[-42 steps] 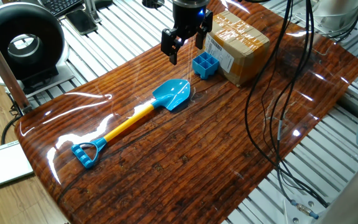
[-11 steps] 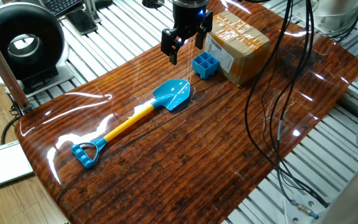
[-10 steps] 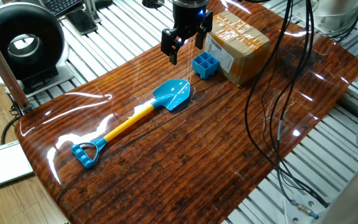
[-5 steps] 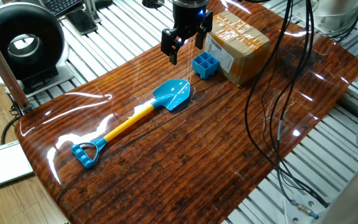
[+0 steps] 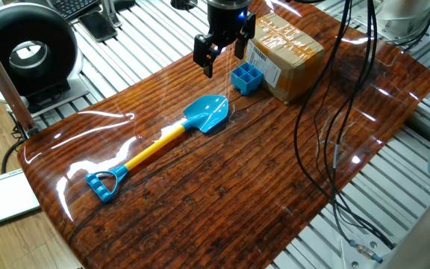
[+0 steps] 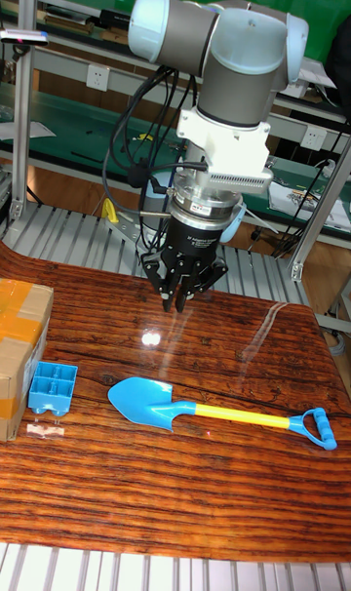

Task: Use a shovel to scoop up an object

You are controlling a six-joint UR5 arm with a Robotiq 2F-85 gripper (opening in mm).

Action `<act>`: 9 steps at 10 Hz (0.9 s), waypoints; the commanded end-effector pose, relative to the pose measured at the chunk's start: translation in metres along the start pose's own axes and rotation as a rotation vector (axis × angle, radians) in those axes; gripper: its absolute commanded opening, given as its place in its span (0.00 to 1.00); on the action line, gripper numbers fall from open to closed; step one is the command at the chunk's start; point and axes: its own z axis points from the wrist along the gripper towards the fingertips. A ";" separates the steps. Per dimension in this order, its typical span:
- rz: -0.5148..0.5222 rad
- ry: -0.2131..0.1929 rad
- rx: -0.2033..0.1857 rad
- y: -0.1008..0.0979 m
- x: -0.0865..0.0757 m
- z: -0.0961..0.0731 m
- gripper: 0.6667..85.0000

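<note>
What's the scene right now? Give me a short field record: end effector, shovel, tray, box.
end effector: empty, above the table, fingers apart
shovel: flat on the table, ungrasped, blade toward the tray
tray: on the table beside the cardboard box, apart from the blade
box: at the table's far edge
scoop: not yet begun

The room is bright, with light coming from above. The shiny table [image 5: 222, 179] has white glare streaks along its left edge and at the far right corner. In the tall fixed view a small bright spot and a pale streak shine on the wood [image 6: 195, 435]. Shadows are soft and small. Both pictures look sharp.
</note>
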 end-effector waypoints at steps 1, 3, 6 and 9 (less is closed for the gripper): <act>-0.073 -0.031 0.008 -0.002 -0.008 -0.001 0.29; -0.100 -0.066 -0.037 0.010 -0.017 -0.002 0.43; -0.159 -0.055 0.036 -0.008 -0.015 -0.002 0.49; -0.234 -0.007 0.075 -0.027 -0.004 -0.012 0.48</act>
